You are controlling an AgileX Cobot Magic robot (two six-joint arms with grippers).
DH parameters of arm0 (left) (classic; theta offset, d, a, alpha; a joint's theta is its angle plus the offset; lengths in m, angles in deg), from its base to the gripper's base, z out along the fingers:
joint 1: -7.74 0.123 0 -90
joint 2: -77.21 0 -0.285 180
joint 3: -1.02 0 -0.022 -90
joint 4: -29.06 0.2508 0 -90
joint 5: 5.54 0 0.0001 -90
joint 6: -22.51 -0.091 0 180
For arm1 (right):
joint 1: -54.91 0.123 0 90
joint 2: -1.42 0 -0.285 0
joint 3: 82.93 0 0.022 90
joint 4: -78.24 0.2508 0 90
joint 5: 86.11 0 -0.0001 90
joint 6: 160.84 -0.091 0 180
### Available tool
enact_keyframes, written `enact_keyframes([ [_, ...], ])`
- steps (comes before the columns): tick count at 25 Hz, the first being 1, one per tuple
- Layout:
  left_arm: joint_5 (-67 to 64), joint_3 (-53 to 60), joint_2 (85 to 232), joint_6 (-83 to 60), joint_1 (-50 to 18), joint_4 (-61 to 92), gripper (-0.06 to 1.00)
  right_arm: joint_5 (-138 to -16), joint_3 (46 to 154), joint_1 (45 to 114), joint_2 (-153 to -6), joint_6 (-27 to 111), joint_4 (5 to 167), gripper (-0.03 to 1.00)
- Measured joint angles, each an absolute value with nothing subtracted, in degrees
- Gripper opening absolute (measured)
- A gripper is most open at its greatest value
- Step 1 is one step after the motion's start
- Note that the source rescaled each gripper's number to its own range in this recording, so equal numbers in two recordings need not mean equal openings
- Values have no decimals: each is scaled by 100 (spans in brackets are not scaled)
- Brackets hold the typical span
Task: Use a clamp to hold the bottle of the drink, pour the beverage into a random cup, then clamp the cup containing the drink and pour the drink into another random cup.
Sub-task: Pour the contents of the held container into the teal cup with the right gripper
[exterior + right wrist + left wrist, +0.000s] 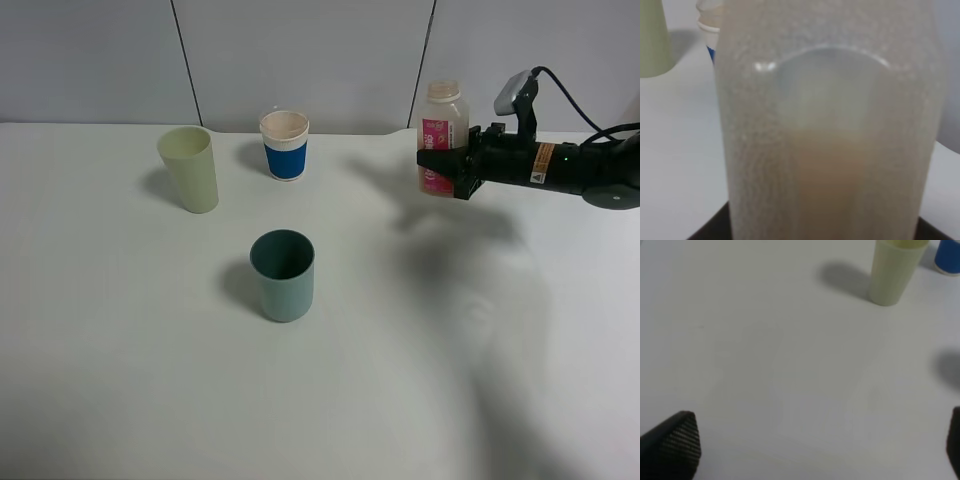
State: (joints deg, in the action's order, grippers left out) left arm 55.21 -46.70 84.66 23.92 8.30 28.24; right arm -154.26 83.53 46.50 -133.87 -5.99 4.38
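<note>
With the right gripper (440, 165) clamped firmly on the upright bottle (445, 115) at upper right, it is best to lift it level and tip slowly over the teal cup (283, 275) at centre, while the left gripper (815, 450) gapes wide, empty.

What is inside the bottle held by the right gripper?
Through the bottle's cloudy wall the right wrist view shows pale tan liquid low down. In the high view the pink label and right gripper cover its middle, so the exact level is hidden.
</note>
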Motion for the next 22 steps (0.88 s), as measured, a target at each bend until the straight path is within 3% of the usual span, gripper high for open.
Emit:
enact_keyframes([
  [22, 5521, -4670, 8466, 2392, 830, 2824, 100, -15357, 8353, 4908, -13387, -495, 495, 4],
])
